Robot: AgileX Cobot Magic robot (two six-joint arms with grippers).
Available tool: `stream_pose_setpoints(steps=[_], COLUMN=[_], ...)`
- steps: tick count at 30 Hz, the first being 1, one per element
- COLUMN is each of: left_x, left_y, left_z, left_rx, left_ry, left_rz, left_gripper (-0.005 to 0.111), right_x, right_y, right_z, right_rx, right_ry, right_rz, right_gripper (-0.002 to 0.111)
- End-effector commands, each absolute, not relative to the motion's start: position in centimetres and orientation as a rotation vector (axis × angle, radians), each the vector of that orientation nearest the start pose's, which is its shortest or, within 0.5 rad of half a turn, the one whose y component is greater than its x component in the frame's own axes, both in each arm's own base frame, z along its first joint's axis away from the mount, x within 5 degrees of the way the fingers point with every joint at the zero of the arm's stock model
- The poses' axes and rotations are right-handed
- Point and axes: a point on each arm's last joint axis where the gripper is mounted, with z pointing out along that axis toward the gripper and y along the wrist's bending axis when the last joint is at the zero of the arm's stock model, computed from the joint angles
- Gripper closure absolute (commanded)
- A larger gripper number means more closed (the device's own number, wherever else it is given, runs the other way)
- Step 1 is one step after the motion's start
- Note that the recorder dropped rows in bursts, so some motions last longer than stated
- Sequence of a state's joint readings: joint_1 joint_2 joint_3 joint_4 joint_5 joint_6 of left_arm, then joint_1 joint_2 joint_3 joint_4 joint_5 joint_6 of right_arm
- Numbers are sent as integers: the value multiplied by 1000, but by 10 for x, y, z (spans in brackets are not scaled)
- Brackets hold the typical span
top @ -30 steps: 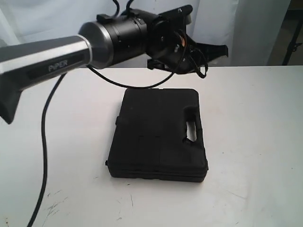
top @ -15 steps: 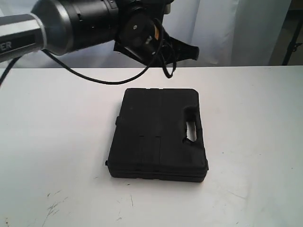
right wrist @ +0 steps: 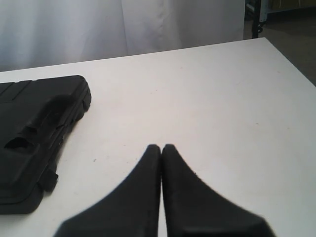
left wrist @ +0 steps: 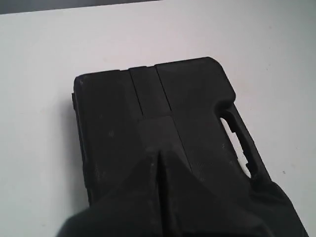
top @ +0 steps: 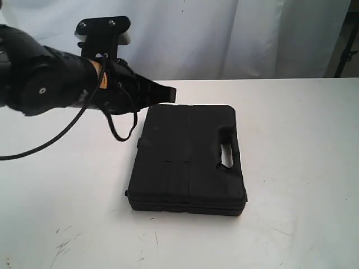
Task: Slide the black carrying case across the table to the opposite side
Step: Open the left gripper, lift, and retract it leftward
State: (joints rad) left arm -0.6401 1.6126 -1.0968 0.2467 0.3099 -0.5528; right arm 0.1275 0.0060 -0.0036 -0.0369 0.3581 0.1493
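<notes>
The black carrying case lies flat in the middle of the white table, with its handle cut-out toward the right. My left gripper is shut and empty. It reaches in from the left, tips well above the case's far left corner; they do not touch it. From the left wrist, the shut left gripper hovers over the case lid. My right gripper is shut and empty above bare table, with the case off to one side.
A black cable droops from the left arm beside the case. Dark scuff marks mark the near left tabletop. A white curtain hangs behind the table. The table's corner edge shows in the right wrist view.
The left arm has swung from behind and above the case toward the left, bringing its shut gripper above the case's far left corner. The case has not moved.
</notes>
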Motion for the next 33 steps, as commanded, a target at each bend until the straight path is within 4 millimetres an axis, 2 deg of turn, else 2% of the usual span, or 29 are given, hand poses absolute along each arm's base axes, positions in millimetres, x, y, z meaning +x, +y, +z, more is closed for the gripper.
stream_pose_setpoints(steps=[1,5,9,13,15,18,27,31,33], left_x=[266,238,221,219,220,220,210,197,193], left_y=[-192,-173,-161,-159,-159,-157,-136,-124,-115], left_z=[257,249,254,262,265,265,244,237,237], left_rx=[278,272,277,289,414,509,513,531,485], left_ry=[2268,2250,2229,2196,2144,2118,2359,2377,2378], left_rz=[-492,-527,-529,-536,-464,-388,-152,-109,-118], left_gripper=[107,107,107,107,107,107,107,107,107], right_x=[53,53,53,53,53,53,53,53,53], right_y=[5,5,5,5,5,5,5,5,5], right_z=[182,182,182,182,182,182,182,182,182], right_rx=[4,4,4,4,4,4,4,4,4], right_ry=[1837,1837,1837,1837,1837,1837,1837,1837,1837], right_rz=[153,153,153,153,153,153,153,153,153], right_gripper=[108,108,108,108,108,108,108,108,108])
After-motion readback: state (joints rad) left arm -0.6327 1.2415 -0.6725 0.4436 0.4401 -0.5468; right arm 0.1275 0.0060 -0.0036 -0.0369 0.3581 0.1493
